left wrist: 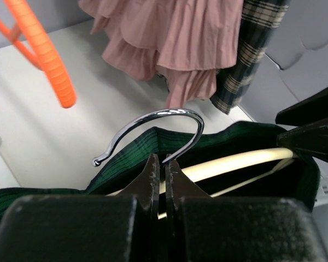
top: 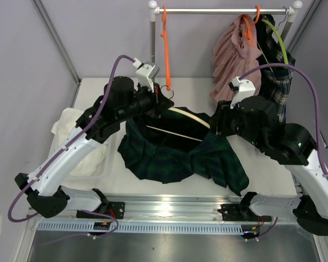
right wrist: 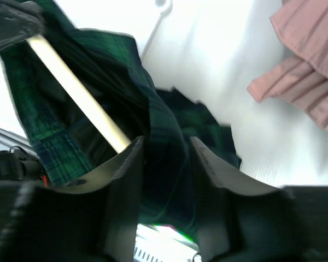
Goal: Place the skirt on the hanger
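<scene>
Grey walls close round a white bench. A clothes rail runs along its far edge. On the rail hang an empty orange hanger, a pink ruffled garment and a checked garment on a green hanger, the last partly hidden behind the right arm. White cloth lies heaped by the left edge; what holds it is hard to make out.

The skirt, dark green plaid, lies spread over the middle of the bench, its hem toward the near edge. Its waistband is raised between the two arms. The hanger, cream with a thin lower bar, sits inside that opened waistband. Only its middle shows; both ends are covered by cloth and grippers.

The left gripper is pinched tight on the neck of the hanger's chrome hook, with no gap between its fingers. The hook curls free above them. The hook's root is lost behind the black fingers.

The right gripper is at the waistband's right end. A dark fold of the skirt fills the space between its fingers, which are opening. That view is blurred, so the edge of the fold is unclear, and the hanger passes out of sight behind the left finger.
</scene>
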Controlling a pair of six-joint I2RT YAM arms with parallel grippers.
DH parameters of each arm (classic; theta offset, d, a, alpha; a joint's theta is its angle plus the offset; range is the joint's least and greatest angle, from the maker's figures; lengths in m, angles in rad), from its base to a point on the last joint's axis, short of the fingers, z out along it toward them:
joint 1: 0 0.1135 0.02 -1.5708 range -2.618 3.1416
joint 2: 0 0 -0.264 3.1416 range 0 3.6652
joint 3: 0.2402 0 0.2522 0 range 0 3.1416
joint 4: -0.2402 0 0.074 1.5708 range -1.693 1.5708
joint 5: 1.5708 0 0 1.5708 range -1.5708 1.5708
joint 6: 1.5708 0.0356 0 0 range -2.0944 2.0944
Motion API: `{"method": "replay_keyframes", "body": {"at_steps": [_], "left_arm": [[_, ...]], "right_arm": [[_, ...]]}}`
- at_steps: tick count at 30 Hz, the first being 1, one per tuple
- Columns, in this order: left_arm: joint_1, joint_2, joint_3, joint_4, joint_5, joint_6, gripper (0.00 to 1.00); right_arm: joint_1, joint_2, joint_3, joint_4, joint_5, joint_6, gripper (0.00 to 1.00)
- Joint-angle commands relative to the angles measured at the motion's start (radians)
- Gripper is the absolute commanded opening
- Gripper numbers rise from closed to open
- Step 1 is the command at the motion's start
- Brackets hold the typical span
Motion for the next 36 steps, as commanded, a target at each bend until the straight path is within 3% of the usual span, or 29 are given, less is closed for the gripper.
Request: {"method": "replay_keyframes", "body": {"at_steps": [1,9,13,18,29,36], "left_arm": [[0.004,-0.01,0.075,0.121,0.117,-0.017,0.0],[0.004,0.01,0.078,0.12,0.172,-0.005,0.0],[0.004,0.024,0.081,0.127,0.197,-0.011,0.0],[0.002,0.035,0.086,0.14,0.215,-0.023,0.0],[-0.019,0.061,0.084,0.156,0.229,-0.032,0.0],[-0.03,0.068,0.078,0.166,0.22,-0.031,0.0]], "right_arm": [[0.002,-0.035,-0.012,0.077,-0.058,-0.043,0.47],[0.002,-0.106,-0.049,0.178,-0.077,-0.103,0.63],[0.002,-0.127,-0.088,0.254,-0.175,-0.158,0.64],[0.008,-0.061,-0.092,0.226,-0.249,-0.196,0.62],[0.054,0.028,-0.082,0.186,-0.227,-0.229,0.61],[0.06,0.031,-0.086,0.18,-0.215,-0.223,0.36]]}}
